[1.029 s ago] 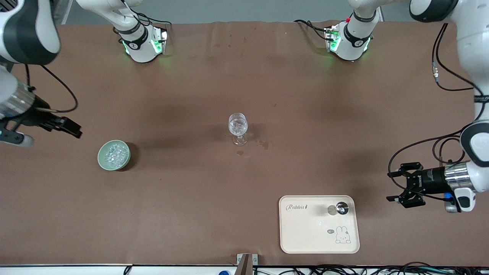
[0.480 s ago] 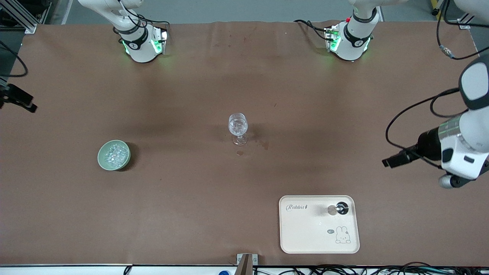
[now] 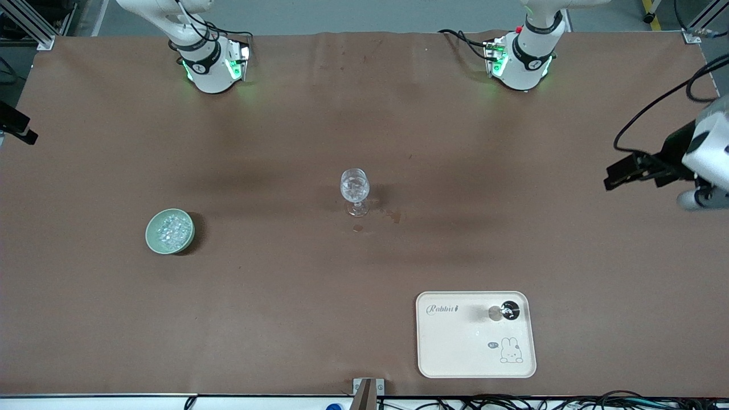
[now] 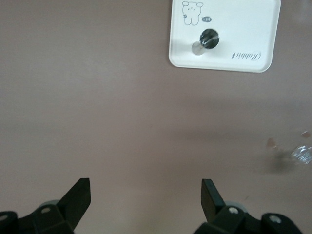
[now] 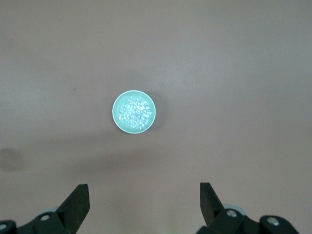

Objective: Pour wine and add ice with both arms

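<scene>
brown table point(image 3: 285, 319), two arms' bases at its top edge in the front view. stemmed glass point(image 3: 355, 191) stands upright near the middle of the table, clear contents inside, a few small dark spots on the table just beside its foot. pale green bowl point(image 3: 170, 231) sits toward the right arm's end, slightly nearer the front camera than the glass; the ice point(image 3: 169, 229) fills it, a heap of small clear cubes, also plain in the right wrist view point(image 5: 134, 111). cream tray point(image 3: 455, 353) with a rabbit print lies nearer the front camera than the glass, toward the left arm's end; a small dark round object point(image 3: 508, 311) with a shiny part stands in one corner of it. left gripper point(image 4: 145, 195) hangs high over bare table at the left arm's end, jaws spread wide, nothing between them; tray and glass show well apart from it. right gripper point(image 5: 144, 199) high over bare table at the right arm's end, jaws likewise wide apart and empty, bowl in view well clear of its fingers point(image 5: 78, 202).
</scene>
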You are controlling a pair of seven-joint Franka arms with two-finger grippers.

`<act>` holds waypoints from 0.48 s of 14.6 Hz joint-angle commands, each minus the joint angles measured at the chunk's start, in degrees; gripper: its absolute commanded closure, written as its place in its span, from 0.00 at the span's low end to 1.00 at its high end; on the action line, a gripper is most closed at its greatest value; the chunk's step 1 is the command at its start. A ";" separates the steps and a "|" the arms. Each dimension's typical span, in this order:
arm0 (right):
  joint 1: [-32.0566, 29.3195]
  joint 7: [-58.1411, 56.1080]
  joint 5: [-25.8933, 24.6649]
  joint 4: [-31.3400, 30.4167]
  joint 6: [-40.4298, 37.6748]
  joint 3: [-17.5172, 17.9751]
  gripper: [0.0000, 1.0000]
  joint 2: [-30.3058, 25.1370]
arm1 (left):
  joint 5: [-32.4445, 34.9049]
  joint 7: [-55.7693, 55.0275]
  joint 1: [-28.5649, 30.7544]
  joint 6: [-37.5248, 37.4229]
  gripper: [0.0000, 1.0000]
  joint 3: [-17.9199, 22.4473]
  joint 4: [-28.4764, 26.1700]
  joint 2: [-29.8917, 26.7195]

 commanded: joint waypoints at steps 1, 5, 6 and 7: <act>-0.77 -1.34 0.37 4.95 -3.35 0.81 0.00 3.69 | 2.03 2.96 -0.32 0.71 0.00 0.15 -7.24 -6.67; -0.50 -0.73 0.37 4.53 -3.36 0.90 0.00 4.22 | 2.12 4.81 -0.41 4.12 0.00 0.15 -15.57 -13.52; -0.33 -0.55 0.37 4.00 -3.10 0.90 0.01 4.31 | 2.04 4.81 -0.15 4.49 0.00 -0.02 -16.55 -14.32; 0.45 -0.55 0.37 3.21 -2.66 0.90 0.02 4.22 | 2.03 4.72 0.03 4.40 0.00 -0.29 -17.17 -15.20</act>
